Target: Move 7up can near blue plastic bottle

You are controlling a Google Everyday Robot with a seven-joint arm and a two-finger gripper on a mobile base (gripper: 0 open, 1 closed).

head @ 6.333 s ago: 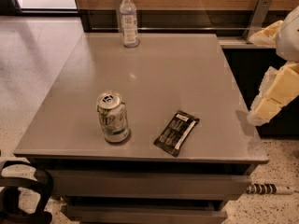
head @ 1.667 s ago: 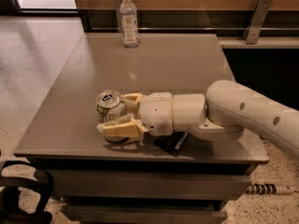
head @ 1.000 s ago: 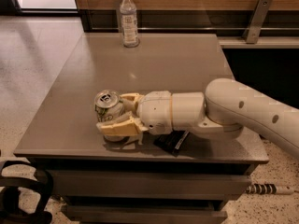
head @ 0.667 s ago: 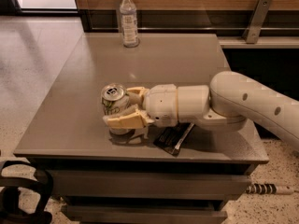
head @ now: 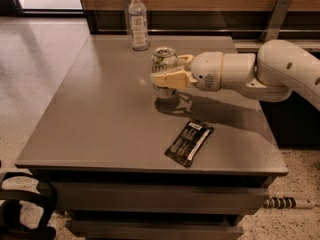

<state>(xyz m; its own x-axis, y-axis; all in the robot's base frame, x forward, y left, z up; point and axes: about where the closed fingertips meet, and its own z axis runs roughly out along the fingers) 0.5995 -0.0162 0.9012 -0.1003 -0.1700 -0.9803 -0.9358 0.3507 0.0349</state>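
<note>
You have 1 table filling most of the view, and 1 arm reaching over it from 3 o'clock, the only one, so there is no choice of side. The bottle, 1 of it, stands upright near the table's far edge at about 12 o'clock. There is 1 flat black packet near the front edge, at 5 o'clock from the can and well apart from it; it is no part of the job. The can, also 1, is upright, its long axis vertical, pinched between the 2 fingers of the gripper, which close on its sides from the 3 o'clock side. It seems to hang just clear of the tabletop, with its shadow lying below it. What your next move turns on is this: from the gripper and the can it carries, the bottle lies at about 11 o'clock, near but not touching, with bare table between them. Judge the set-down spot just short of the bottle, and keep the can upright so that neither tips.
</note>
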